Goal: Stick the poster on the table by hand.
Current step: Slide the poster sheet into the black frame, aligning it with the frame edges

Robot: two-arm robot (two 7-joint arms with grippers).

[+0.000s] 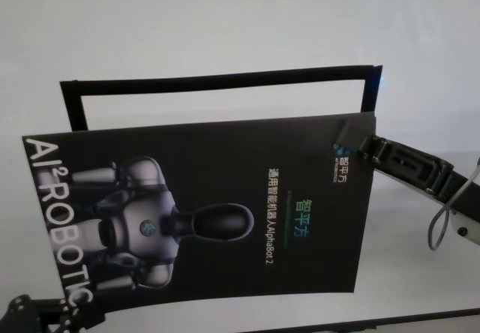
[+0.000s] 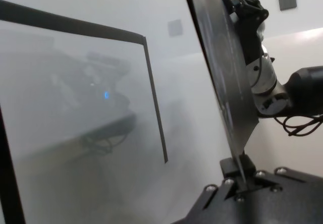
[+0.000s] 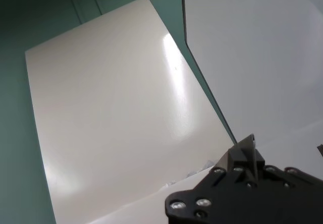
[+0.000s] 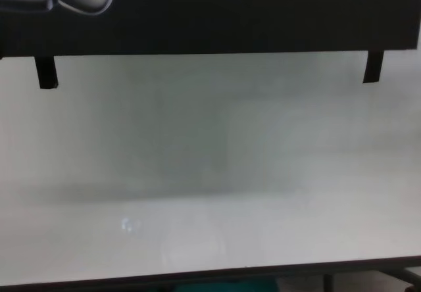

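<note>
The poster, glossy black with white lettering and a silver-grey robot image, is held above the table, clear of its surface. My right gripper is shut on its far right corner. My left gripper is shut on its near left corner. In the left wrist view the poster shows edge-on, pinched in my left gripper. The right wrist view shows the poster's white back at my right gripper. In the chest view the poster's edge spans the top.
Narrow black tape strips form a three-sided frame on the table behind and under the poster; two strip ends show in the chest view. The table's dark near edge runs along the front.
</note>
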